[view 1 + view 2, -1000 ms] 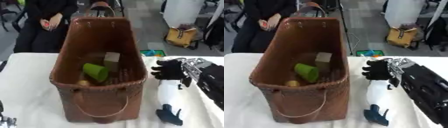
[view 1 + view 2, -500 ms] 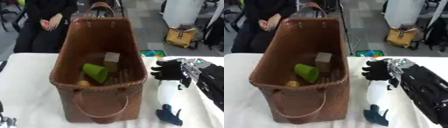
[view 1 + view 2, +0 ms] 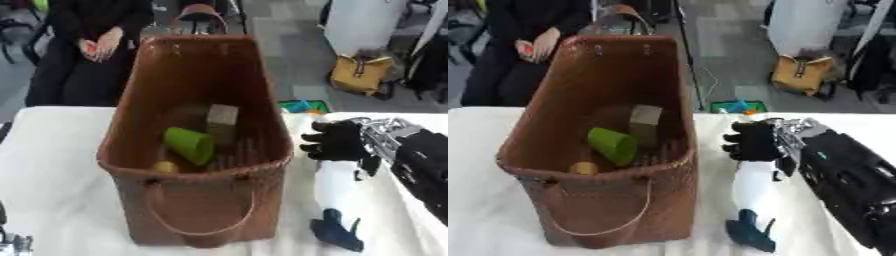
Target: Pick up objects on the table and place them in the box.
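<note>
While the white, bottle-like object (image 3: 756,187) with its dark blue end (image 3: 751,231) lies on the desk (image 3: 52,170) just right of the box (image 3: 197,200), the right hand (image 3: 752,141) sits at its far end, black fingers spread over the white body, not grasping it. Inside the brown woven box rest a green cup (image 3: 190,145) on its side, a tan block (image 3: 221,115) and a small yellow thing (image 3: 165,167). Only a sliver of the left arm shows at the lower left corner, so its hand's state cannot be told.
</note>
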